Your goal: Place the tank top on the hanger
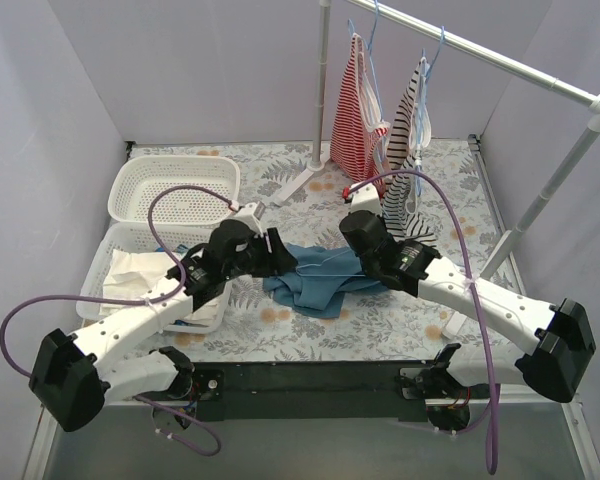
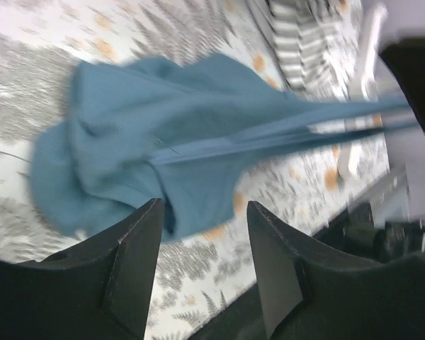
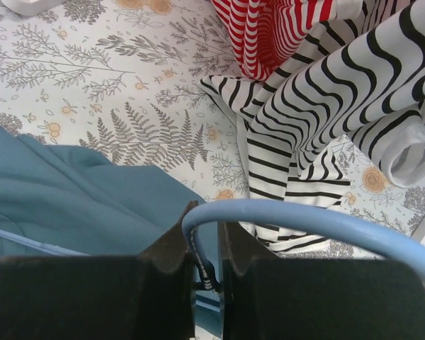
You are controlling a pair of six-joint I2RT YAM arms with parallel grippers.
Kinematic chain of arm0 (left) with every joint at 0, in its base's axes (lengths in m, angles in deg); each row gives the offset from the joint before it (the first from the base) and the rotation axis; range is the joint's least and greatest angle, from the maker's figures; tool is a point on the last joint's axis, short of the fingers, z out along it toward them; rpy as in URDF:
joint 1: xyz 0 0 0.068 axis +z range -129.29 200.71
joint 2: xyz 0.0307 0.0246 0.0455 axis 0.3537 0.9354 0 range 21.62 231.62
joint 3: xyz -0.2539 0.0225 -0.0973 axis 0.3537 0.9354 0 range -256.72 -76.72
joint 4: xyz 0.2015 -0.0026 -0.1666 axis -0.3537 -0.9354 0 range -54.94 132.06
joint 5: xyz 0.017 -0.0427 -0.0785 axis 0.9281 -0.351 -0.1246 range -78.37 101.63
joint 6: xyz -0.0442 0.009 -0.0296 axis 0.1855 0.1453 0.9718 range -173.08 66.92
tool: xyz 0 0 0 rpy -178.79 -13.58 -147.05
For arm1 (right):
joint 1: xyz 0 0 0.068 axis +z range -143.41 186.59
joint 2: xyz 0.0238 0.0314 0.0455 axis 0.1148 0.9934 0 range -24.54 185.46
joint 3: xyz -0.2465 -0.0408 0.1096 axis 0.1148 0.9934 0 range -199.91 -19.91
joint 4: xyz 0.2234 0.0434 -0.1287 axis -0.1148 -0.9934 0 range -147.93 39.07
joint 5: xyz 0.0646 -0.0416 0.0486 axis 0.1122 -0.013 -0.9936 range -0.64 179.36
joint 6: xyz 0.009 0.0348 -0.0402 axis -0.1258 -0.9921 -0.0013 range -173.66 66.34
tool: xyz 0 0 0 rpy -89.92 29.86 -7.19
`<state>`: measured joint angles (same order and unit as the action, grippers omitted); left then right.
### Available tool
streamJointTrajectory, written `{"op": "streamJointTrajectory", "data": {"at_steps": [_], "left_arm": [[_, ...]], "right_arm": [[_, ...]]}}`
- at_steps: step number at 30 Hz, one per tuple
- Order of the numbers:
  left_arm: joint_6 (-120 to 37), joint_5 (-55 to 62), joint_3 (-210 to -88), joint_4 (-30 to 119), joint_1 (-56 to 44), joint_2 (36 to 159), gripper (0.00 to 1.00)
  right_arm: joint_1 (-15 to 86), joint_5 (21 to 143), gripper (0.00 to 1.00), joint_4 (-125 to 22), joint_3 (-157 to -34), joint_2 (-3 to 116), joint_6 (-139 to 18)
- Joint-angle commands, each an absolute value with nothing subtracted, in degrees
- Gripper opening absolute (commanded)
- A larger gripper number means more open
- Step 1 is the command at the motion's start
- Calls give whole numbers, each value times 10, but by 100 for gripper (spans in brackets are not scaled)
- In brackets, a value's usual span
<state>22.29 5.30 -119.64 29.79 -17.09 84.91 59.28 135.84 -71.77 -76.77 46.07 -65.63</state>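
The right claw [image 3: 207, 234] pinches the curved wire of the light-blue hanger [image 3: 304, 214], seemingly to steady it for dressing, while the left claw [image 2: 203, 212] gapes wide and empty, the teal tank top [image 2: 163, 127] lying crumpled on the worktop [image 3: 92, 71] just ahead of its tips.

White-shelled arms [image 1: 130, 325] with black joints [image 1: 68, 378] and looping purple cables [image 1: 187, 187].

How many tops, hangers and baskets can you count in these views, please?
Tops: 3 (teal tank top, red-striped top, black-striped top)
Hangers: 3 (two hangers on the rail, light-blue hanger in the right gripper)
Baskets: 2
Total: 8
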Motion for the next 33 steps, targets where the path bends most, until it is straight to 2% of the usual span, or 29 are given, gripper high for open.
{"op": "streamJointTrajectory", "data": {"at_steps": [1, 5, 11, 20, 21, 22, 24, 25, 27, 31, 33], "left_arm": [[228, 181, -1198, 240, -312, 861, 51], [251, 280, -1222, 230, -378, 935, 56], [240, 410, -1322, 197, -451, 1080, 56], [251, 476, -1369, 171, -482, 1181, 52], [256, 482, -1369, 168, -483, 1186, 49], [263, 488, -1368, 162, -484, 1188, 39], [269, 496, -1365, 157, -485, 1190, 30], [272, 503, -1362, 153, -485, 1187, 14], [277, 502, -1352, 157, -483, 1170, 1], [262, 447, -1313, 209, -457, 1108, 0], [258, 374, -1277, 234, -417, 1052, 0]], "right_arm": [[591, 1359, 1, -694, -806, 464, -668], [591, 1343, 1, -694, -805, 460, -679], [591, 1336, 1, -701, -803, 450, -682], [591, 1329, 1, -709, -800, 438, -682], [591, 1329, 1, -711, -799, 436, -683], [591, 1329, 1, -710, -798, 436, -682], [591, 1330, 1, -712, -798, 432, -682], [591, 1330, 1, -713, -798, 431, -681], [591, 1329, 1, -718, -802, 426, -681], [591, 1320, 1, -728, -812, 413, -675], [591, 1319, 1, -732, -817, 405, -670]]}}
